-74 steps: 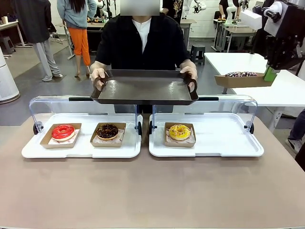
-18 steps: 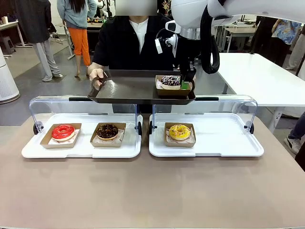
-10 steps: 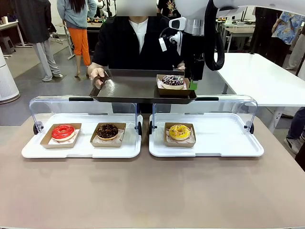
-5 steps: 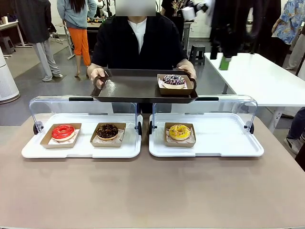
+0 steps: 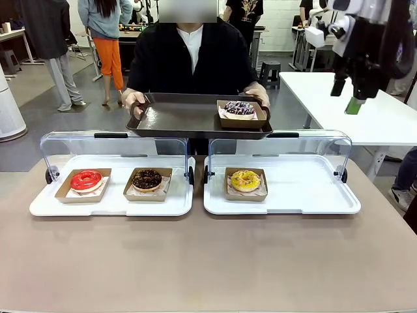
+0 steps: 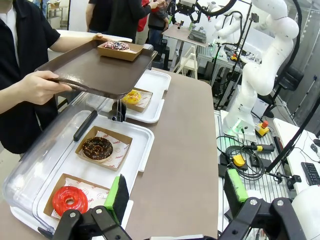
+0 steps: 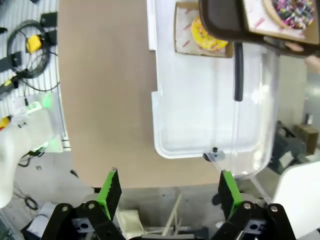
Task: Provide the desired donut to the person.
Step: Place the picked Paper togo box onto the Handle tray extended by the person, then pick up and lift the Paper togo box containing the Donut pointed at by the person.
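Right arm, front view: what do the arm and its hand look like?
The right arm is white, with a thick dark cable running beside it. The right hand is black with two fingers, each tipped with a green pad.

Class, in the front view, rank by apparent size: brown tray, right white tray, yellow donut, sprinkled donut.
right white tray
brown tray
yellow donut and sprinkled donut: alike; the sprinkled one is farther off.
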`<control>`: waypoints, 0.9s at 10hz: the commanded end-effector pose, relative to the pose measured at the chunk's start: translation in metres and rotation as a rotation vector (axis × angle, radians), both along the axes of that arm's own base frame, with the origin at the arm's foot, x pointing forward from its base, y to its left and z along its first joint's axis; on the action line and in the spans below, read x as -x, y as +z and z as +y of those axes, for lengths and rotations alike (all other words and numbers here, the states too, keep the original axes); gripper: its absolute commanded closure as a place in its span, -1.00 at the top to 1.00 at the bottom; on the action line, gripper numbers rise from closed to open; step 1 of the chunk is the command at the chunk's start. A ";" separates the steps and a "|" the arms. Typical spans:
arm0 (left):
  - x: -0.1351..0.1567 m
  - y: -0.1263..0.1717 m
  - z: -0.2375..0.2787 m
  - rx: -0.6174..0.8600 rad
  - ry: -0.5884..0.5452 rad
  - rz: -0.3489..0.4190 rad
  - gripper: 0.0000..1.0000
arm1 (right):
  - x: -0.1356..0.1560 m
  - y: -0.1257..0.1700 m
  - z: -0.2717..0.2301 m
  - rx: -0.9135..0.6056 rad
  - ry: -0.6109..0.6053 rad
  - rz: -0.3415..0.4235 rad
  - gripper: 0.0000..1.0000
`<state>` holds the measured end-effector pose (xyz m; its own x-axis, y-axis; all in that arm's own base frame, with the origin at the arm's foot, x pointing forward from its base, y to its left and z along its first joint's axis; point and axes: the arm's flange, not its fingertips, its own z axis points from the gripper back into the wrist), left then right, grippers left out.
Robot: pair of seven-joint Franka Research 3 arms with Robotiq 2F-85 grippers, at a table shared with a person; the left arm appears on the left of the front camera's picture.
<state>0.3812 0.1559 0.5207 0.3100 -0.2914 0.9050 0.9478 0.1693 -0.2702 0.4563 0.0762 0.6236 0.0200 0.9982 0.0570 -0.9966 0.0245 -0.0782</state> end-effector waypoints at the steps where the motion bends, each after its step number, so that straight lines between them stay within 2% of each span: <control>1: 0.001 0.002 0.000 0.007 0.001 0.002 1.00 | 0.008 -0.016 -0.010 -0.043 0.003 -0.013 1.00; 9: 0.001 0.002 0.000 0.007 0.001 0.002 1.00 | 0.001 -0.010 -0.009 -0.008 -0.011 0.001 1.00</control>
<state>0.3812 0.1559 0.5207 0.3100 -0.2914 0.9050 0.9478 0.1694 -0.2702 0.4551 0.0662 0.6121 0.0243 0.9975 0.0660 -0.9959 0.0298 -0.0849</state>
